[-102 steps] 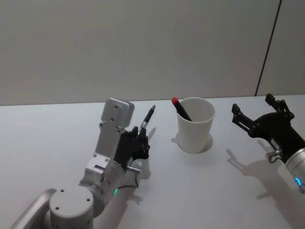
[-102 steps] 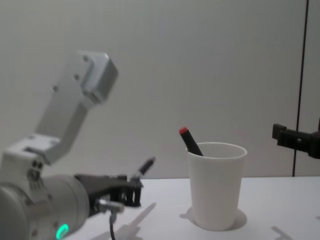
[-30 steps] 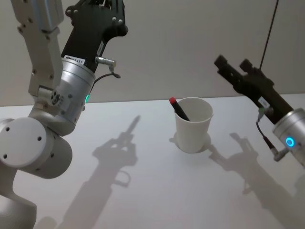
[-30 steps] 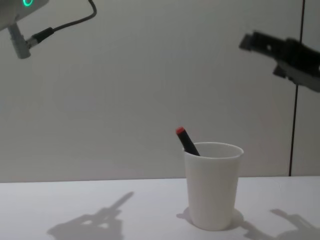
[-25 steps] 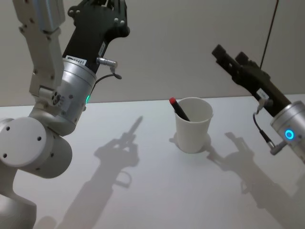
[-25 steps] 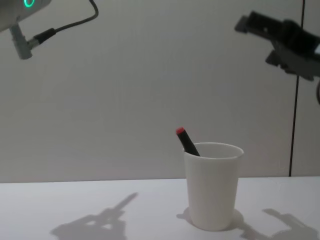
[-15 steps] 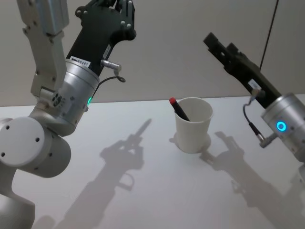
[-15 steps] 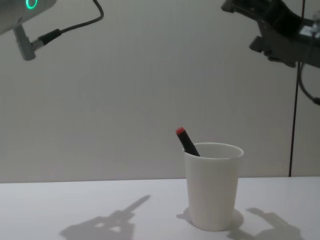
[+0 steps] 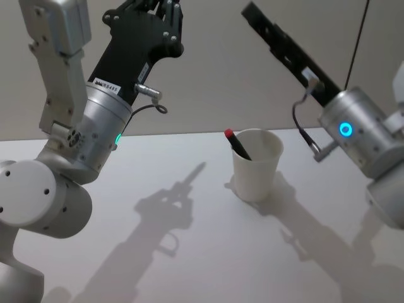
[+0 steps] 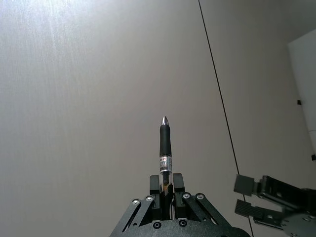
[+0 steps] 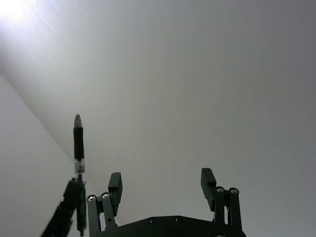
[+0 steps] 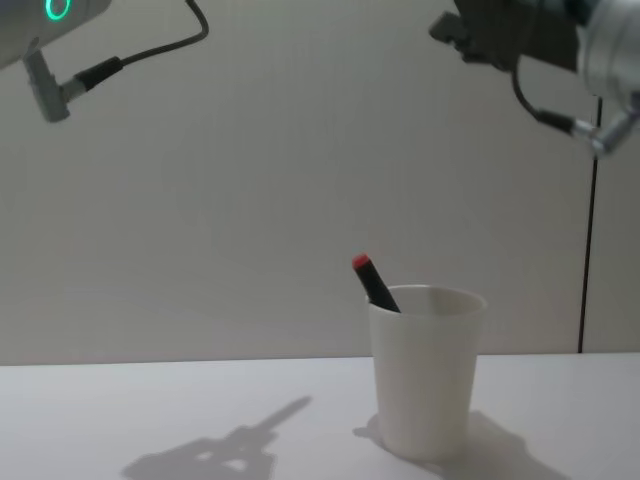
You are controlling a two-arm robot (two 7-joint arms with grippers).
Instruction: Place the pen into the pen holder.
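My left gripper (image 10: 166,190) is raised high above the table's left side and is shut on the pen (image 10: 165,145), a clear barrel with a black grip and a silver tip pointing upward. In the head view that gripper (image 9: 158,9) reaches the top edge. The pen holder (image 9: 255,165), a white paper cup (image 12: 425,370), stands on the table with a black, red-capped marker (image 9: 238,144) leaning in it. Above the cup, my right gripper (image 11: 161,183) hangs open and holds nothing. It also shows high in the head view (image 9: 252,14). From the right wrist the pen (image 11: 78,143) appears a short way off.
The white table (image 9: 189,252) carries the shadows of both arms. A grey wall (image 12: 250,180) stands behind it, with a dark vertical seam (image 12: 590,220) at the right. The left arm's cable (image 12: 130,55) hangs near the top left.
The left arm has lifted the pen from table height to high above. The right gripper has risen and swung up and leftward over the cup. The cup and marker have not moved.
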